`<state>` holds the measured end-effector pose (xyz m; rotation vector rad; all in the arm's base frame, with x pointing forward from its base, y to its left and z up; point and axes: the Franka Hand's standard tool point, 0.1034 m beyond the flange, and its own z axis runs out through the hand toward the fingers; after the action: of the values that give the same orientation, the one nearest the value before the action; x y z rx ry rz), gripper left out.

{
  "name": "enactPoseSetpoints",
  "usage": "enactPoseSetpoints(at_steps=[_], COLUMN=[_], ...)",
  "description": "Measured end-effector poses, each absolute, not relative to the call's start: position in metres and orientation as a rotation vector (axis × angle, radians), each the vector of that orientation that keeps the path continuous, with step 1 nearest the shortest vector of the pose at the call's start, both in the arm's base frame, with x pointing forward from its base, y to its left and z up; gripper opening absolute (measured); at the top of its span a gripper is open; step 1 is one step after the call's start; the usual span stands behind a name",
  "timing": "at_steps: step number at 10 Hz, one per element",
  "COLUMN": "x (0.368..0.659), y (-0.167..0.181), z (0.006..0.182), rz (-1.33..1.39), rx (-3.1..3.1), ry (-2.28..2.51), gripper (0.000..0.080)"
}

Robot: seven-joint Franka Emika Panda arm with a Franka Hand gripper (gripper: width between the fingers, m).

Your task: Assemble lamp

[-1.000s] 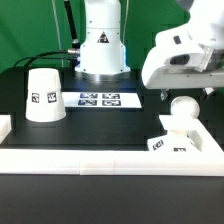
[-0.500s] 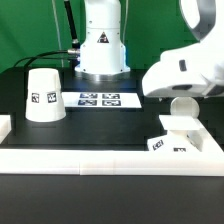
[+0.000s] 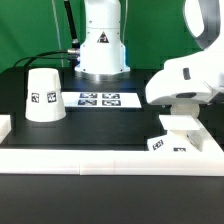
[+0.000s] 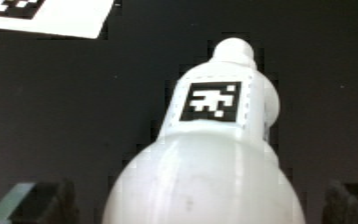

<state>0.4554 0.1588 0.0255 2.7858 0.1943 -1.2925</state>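
Observation:
In the wrist view the ball-shaped bulb (image 4: 220,150), white with a square tag on its neck, lies on the black table between my gripper's (image 4: 197,205) two dark fingers (image 4: 34,200). The gripper is open, with dark gaps showing on both sides of the bulb. In the exterior view my hand (image 3: 188,85) is low over that spot and hides most of the bulb. The sloped base (image 3: 172,138) sits just in front of the hand at the exterior view's right. The cone shade (image 3: 43,95) stands at the exterior view's left.
The marker board (image 3: 98,99) lies in the middle of the table; its corner shows in the wrist view (image 4: 43,15). A white raised ledge (image 3: 100,160) runs along the front. The robot's white body (image 3: 100,45) stands behind.
My hand has come down over the bulb. The bulb showed below the hand before and is now mostly hidden in the exterior view.

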Motion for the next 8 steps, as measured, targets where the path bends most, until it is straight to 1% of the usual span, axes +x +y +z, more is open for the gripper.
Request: enactPoseSetpoints(at_steps=[2, 4, 5, 6, 7, 8], x=[0.448, 0.442, 0.441, 0.441, 0.441, 0.441], y=[0.158, 0.157, 0.156, 0.155, 0.154, 0.155], z=[0.015, 0.01, 0.008, 0.008, 0.008, 0.008], rz=[-1.283, -1.288, -1.292, -1.292, -1.292, -1.292], rx=[2.791, 2.783, 2.779, 2.778, 2.778, 2.778], ry=[0.192, 0.177, 0.17, 0.165, 0.162, 0.163], gripper=[0.0698, 0.0698, 0.0698, 0.0672, 0.0672, 0.0573])
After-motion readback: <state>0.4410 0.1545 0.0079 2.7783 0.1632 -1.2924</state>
